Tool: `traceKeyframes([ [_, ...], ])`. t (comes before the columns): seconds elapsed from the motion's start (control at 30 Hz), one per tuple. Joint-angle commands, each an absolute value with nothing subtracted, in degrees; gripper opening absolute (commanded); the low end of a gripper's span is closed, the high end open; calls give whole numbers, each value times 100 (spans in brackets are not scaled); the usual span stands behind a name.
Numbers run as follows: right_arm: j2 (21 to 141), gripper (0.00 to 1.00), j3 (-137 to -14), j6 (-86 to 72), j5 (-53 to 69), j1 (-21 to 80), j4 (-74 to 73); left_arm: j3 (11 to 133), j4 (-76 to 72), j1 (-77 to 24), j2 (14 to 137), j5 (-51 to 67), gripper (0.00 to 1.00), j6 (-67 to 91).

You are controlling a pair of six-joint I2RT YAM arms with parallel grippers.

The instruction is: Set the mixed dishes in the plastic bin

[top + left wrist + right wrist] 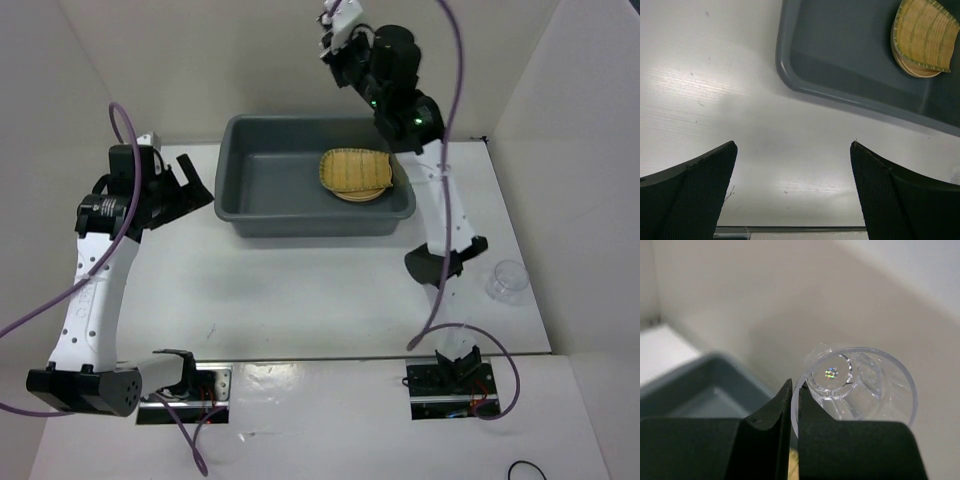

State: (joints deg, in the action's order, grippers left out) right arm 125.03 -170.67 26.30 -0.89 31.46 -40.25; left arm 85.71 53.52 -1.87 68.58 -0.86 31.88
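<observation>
The dark grey plastic bin [262, 190] stands at the back middle of the table. Inside its right end a tan woven tray [355, 170] rests on a yellow-orange plate [352, 196]. My right gripper [336, 32] is raised high above the bin's far right side. In the right wrist view it [795, 390] is shut on the wall of a small clear cup [865, 385], one finger inside and one outside. Another clear cup [508, 280] stands on the table at the right. My left gripper [190, 186] hangs open left of the bin, nothing between its fingers [700, 190].
The left wrist view shows the bin's near left corner [790, 75], with the tray [925, 32] and the plate [915, 70] inside, and bare white table below. White walls enclose the table on three sides. A purple cable [455, 110] loops by the right arm.
</observation>
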Motion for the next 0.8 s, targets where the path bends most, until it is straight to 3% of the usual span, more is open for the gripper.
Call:
traceKeyframes([
  [0.0,13640,0,-16561,2594,833,3111,-4818,8341,5203,-88,6601,175,100,3243],
  [0.03,13832,0,-16611,2480,974,3172,-4695,8263,5203,-88,6531,176,100,3243],
  [0.1,14490,0,-17933,2059,1221,3173,-4824,8210,5203,-88,6408,229,100,3313],
  [0.2,14765,0,-17288,1995,1292,3295,-4255,8052,5203,-88,6267,229,100,3375],
  [0.3,15528,0,-17946,2170,978,3427,-4438,7789,5256,-88,6214,229,100,3375],
  [0.67,16408,0,-17930,2513,836,3726,-4500,7172,5265,-88,6152,264,100,3498],
  [0.7,16409,3,-17930,2575,757,3727,-4500,7172,5265,-88,6152,264,100,3498],
  [0.77,16409,27,-17930,2575,466,3788,-4500,7120,5212,-88,6257,316,100,3498],
])
